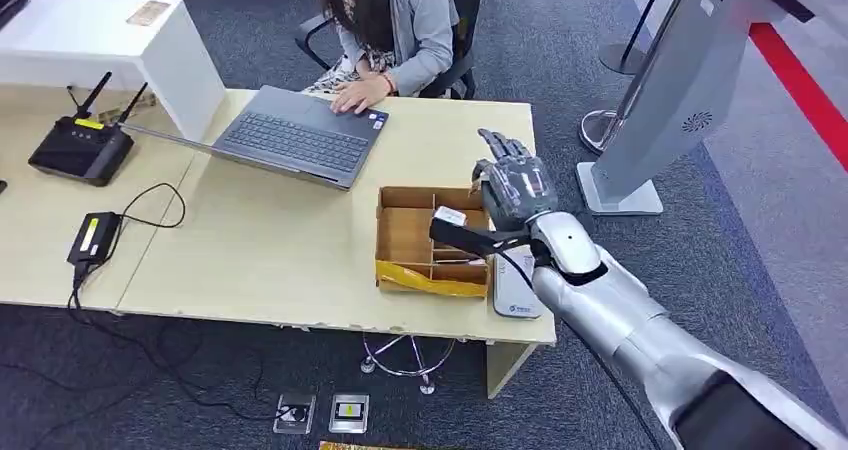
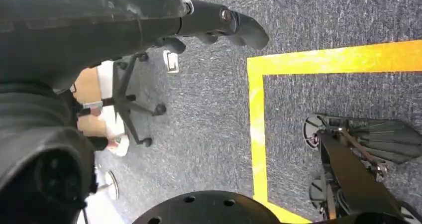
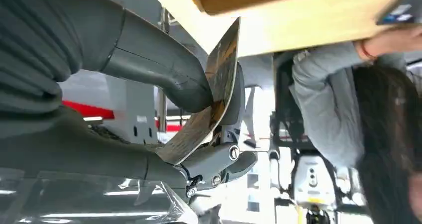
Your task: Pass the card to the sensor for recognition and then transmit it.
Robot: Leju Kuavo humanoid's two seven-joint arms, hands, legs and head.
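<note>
Pinched between thumb and fingers of the right robot hand (image 3: 149, 109), the card (image 3: 209, 99) bows slightly — so the pickup looks done. That hand hovers above the divided cardboard box (image 1: 405, 235) on the table (image 1: 270, 250), beside a white reader (image 1: 515, 292). Next, I judge, comes presenting the card flat to a sensor, likely that reader or the grey kiosk (image 1: 680, 90). The left robot hand (image 2: 214, 22) hangs over carpet, holding nothing, fingers apart.

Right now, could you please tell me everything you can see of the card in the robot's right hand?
The card is thin and flat, with a dark, brownish printed face and a pale edge, slightly bowed. The right hand pinches it between the thick grey thumb and darker fingers, raised above the cardboard box at the desk's right end.
</note>
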